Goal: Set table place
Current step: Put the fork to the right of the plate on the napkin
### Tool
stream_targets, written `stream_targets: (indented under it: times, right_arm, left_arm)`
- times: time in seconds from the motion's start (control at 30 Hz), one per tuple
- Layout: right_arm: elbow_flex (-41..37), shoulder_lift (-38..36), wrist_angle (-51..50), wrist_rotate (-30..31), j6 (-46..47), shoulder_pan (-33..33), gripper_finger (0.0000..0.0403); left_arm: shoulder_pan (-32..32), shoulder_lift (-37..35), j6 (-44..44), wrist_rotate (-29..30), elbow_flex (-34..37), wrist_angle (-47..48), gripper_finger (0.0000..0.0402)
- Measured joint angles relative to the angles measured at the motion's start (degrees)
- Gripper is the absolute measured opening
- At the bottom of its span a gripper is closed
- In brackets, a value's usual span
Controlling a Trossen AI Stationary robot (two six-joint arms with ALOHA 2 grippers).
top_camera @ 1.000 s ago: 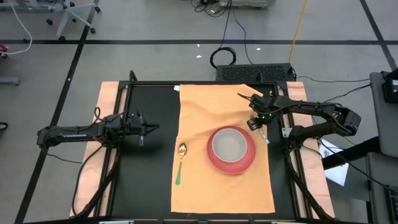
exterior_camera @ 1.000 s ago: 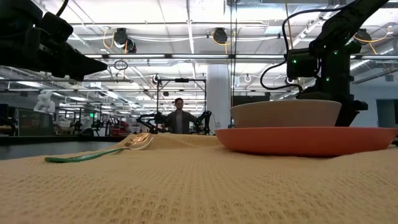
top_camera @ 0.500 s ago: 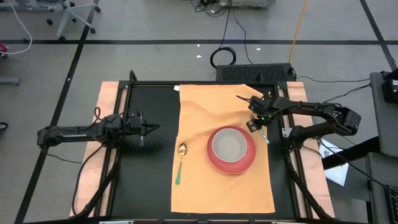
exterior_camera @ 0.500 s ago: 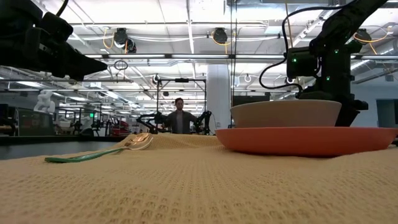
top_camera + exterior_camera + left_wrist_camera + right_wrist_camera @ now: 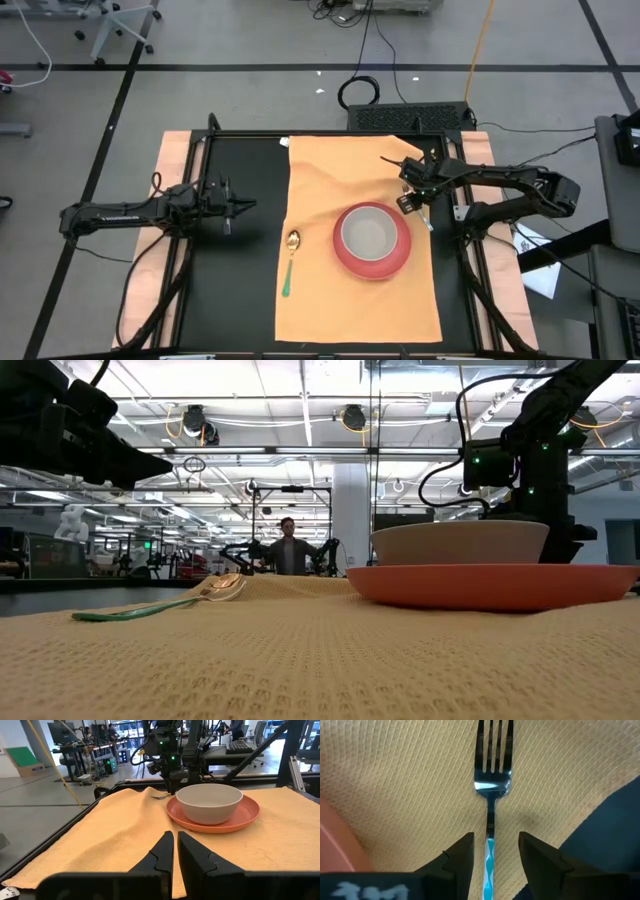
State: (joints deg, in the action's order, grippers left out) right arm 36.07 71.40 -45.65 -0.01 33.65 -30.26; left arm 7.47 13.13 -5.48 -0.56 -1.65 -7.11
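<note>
The table place, a large orange-tan mat (image 5: 340, 300), lies on the black tabletop. A red plate (image 5: 372, 273) rests on it, and a grey-white bowl (image 5: 368, 234) sits in the plate. Left of the plate a gold spoon with a green handle (image 5: 289, 265) lies flat on the mat. A silver fork with a teal handle (image 5: 491, 780) lies flat on the mat just right of the plate, near the mat's right edge. My right gripper (image 5: 492, 854) points down over it, open, one finger on each side of the handle without touching. My left gripper (image 5: 175, 847) hovers level over the black table left of the mat, shut and empty.
The plate's rim (image 5: 332, 845) is close beside my right gripper. The mat's right edge and the black tabletop (image 5: 615, 835) lie just on the fork's other side. The mat's far right corner (image 5: 400, 150) is folded up. A person (image 5: 288, 545) stands in the room beyond.
</note>
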Motion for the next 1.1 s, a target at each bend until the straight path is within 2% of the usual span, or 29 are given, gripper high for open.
stream_targets:
  times: [0.6, 1.1]
  right_arm:
    - [0.0, 0.0, 0.76, 0.0, -0.52, 0.0, 0.0051]
    - [0.0, 0.0, 2.12, -0.02, -1.4, 0.0, 0.0073]
  left_arm:
    - [-0.01, 0.0, 0.0, 0.0, 0.0, -0.39, 0.0031]
    - [0.0, -0.01, 0.0, 0.0, 0.0, -0.41, 0.0031]
